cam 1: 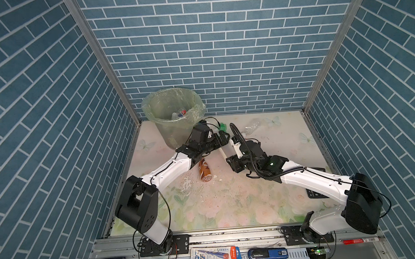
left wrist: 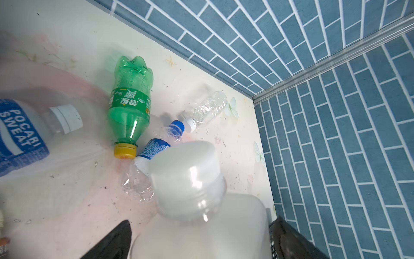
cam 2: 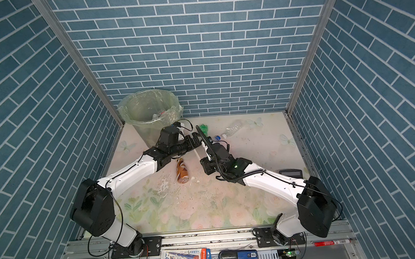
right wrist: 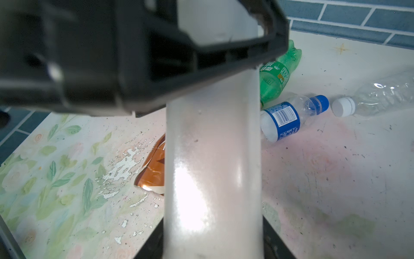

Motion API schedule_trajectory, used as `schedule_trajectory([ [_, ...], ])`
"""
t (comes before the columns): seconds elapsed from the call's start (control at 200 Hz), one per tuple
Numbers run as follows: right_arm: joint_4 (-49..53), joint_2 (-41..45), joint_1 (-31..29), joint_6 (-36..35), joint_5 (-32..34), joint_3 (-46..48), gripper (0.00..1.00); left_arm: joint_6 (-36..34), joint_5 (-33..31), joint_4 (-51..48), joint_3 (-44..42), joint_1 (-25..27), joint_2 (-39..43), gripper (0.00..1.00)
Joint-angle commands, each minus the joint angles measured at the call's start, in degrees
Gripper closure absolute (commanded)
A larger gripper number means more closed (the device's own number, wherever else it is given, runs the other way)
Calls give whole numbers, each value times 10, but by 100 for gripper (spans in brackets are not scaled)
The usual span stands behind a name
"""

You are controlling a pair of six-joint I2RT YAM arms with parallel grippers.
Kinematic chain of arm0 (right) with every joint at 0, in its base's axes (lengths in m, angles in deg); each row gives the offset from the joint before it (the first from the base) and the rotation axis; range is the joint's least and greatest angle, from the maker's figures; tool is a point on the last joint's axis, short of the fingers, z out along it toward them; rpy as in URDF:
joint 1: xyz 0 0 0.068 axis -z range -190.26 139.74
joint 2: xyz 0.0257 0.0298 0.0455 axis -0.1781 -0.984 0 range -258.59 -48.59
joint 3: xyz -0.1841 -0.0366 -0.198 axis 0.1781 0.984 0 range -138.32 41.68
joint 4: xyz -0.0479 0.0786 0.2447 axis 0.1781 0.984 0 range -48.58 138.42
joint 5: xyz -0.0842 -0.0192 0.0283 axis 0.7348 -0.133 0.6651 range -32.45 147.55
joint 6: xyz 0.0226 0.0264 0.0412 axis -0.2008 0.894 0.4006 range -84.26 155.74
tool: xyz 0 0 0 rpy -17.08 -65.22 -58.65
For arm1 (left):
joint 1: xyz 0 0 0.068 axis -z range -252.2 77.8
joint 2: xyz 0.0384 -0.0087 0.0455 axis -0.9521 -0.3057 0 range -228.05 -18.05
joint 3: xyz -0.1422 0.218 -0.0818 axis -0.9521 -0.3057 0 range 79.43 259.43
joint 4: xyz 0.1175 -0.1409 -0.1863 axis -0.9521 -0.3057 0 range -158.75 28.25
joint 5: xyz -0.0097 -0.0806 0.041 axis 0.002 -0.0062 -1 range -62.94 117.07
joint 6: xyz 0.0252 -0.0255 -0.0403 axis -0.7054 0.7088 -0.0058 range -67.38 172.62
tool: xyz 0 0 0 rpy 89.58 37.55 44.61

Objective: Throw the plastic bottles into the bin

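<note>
My left hand (left wrist: 201, 220) has its fingers (left wrist: 112, 242) spread as wide as they go, one on each side of the white bottle (left wrist: 188, 179). The bottle's broad cap points up toward my wrist camera, and I cannot tell whether either finger touches it. Beyond it on the surface (left wrist: 235, 139) lie three more. The green bottle (left wrist: 131, 98) has a yellow cap, and the small blue-capped bottle (left wrist: 154, 149) is just beside that cap. The clear bottle (left wrist: 208, 107) has its white cap close to the blue one. A Pocari Sweat bottle (left wrist: 22, 134) shows blurred off to one side.

From my right wrist, my right hand (right wrist: 212, 243) is clamped on the near end of the white bottle (right wrist: 212, 157). Its far end runs into the black frame of my left hand. The brown bottle (right wrist: 154, 170) lies partly hidden behind it, by a patch of peeling print.

In both top views my hands meet over the middle of the surface, toward its far edge. The bin (cam 1: 169, 135) stands in the far left corner, with the bottles in the bin (cam 1: 179, 114) showing through its mouth. The brown bottle (cam 1: 204, 170) lies near the middle, just in front of my left wrist. The green bottle (cam 2: 203, 128) and the clear bottle (cam 2: 232, 127) lie near the far edge. A calculator (cam 2: 290, 173) sits by the right edge, partly under my right arm.
</note>
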Motion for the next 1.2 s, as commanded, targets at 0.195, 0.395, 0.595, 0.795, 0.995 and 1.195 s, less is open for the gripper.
schedule_trajectory([
  [0.195, -9, 16, 45, -10, -50, 3, 60, -6, -24, 32, 26, 11, -8, 11],
  [0.395, -15, 8, 59, -10, -78, -7, 60, -6, -17, 37, 32, 13, -21, 21],
  [0.595, -24, 11, 69, -12, -109, -13, 60, 0, -19, 38, 44, 18, -42, 16],
  [0.795, -29, 10, 75, -8, -133, -11, 60, -1, -29, 49, 46, 23, -47, 24],
  [0.995, -21, 10, 79, -7, -130, -10, 56, 0, -25, 58, 45, 25, -48, 48],
  [1.195, -15, 14, 83, -6, -130, -13, 43, -17, -28, 32, 55, 26, -44, 49],
])
